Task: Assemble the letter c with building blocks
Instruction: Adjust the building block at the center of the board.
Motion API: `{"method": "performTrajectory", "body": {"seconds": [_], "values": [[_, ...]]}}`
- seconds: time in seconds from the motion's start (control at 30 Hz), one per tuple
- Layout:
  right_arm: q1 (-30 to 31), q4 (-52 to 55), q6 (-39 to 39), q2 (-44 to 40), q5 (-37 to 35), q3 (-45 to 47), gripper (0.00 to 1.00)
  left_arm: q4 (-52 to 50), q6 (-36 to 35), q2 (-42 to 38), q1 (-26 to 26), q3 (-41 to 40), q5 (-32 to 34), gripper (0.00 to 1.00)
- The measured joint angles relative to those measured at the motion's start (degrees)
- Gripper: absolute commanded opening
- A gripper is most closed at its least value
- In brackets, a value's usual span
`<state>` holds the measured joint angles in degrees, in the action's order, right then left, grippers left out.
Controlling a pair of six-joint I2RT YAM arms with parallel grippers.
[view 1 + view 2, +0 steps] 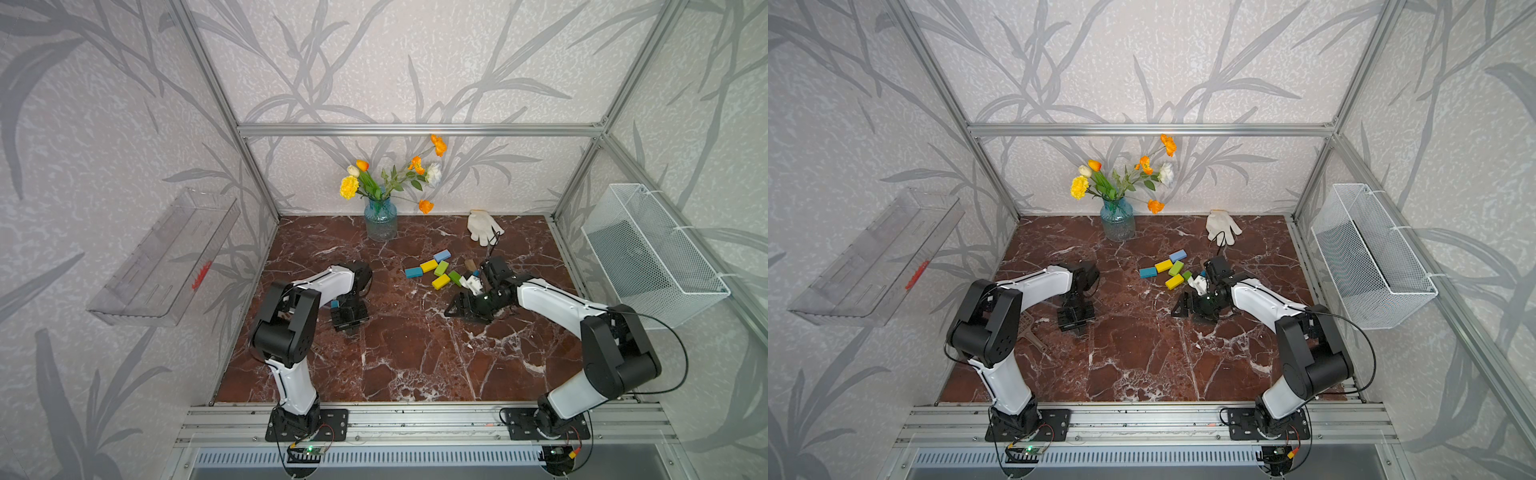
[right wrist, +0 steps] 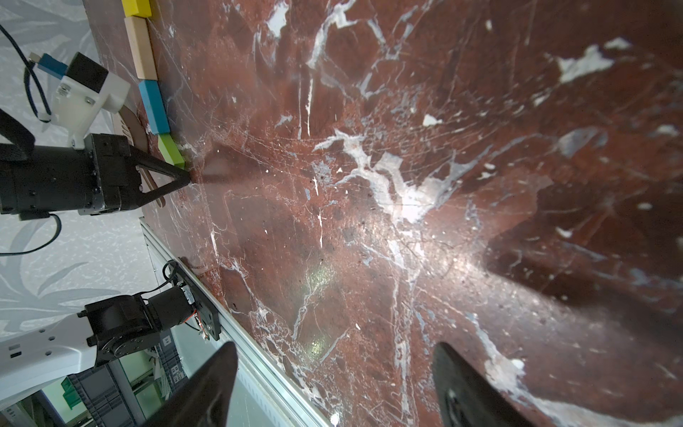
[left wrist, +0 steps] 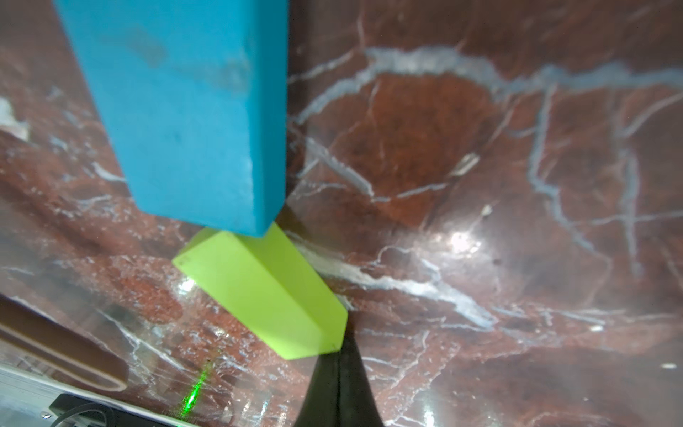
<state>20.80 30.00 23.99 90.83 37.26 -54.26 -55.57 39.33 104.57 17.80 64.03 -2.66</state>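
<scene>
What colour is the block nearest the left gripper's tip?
Lime green block, best in left wrist view.

We see a dark red marble tabletop [image 1: 395,353] veined in white, a teal wooden block [image 1: 413,272], a yellow wooden block [image 1: 429,265], a lime-green wooden block [image 1: 441,268] and pale walls [image 1: 374,62] patterned with grey leaves.

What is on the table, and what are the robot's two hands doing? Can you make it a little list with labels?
left gripper: shut, tips right at the end of the lime green block
right gripper: open, holding nothing, over the table
row: yellow block, tan block, teal block, lime green block, laid end to end in a line
loose blocks: small pile near the right arm
other things: vase of flowers, white glove, both at the back
</scene>
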Motion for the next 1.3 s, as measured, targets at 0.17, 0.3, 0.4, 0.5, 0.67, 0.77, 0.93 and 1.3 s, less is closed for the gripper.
{"method": "performTrajectory", "body": {"seconds": [0.17, 0.3, 0.4, 0.5, 0.67, 0.77, 0.93, 1.3], "values": [[0.0, -0.2, 0.0, 0.0, 1.2, 0.0, 0.82, -0.2, -0.9, 0.7, -1.0, 0.9, 0.0, 0.0], [0.2, -0.7, 0.0, 0.0, 2.5, 0.0, 0.82, -0.2, -1.5, 0.8, -1.5, 1.1, 0.0, 0.0], [0.7, -1.5, 0.3, -0.2, 3.4, 0.0, 0.82, -0.1, -2.0, 0.9, -1.9, 1.3, 0.0, 0.0], [1.1, -2.0, 0.6, -0.3, 3.8, 0.0, 0.82, 0.1, -2.3, 1.0, -2.1, 1.5, 0.0, 0.0], [1.7, -2.8, 1.2, -0.3, 4.0, 0.0, 0.82, 1.0, -2.5, 0.9, -2.1, 2.7, -0.2, 0.0], [2.1, -2.8, 1.3, -0.3, 3.9, 0.0, 0.82, 1.0, -3.3, 0.7, -2.1, 4.6, -0.4, 0.04], [2.3, -2.7, 1.2, -0.4, 3.5, 0.0, 0.82, 0.2, -5.6, -2.4, -2.6, 8.3, 0.1, 0.21], [3.6, -1.2, -0.1, -0.5, 1.8, -1.4, 0.82, -3.3, -12.0, -4.9, -8.1, 11.0, 3.3, 0.38]]}}
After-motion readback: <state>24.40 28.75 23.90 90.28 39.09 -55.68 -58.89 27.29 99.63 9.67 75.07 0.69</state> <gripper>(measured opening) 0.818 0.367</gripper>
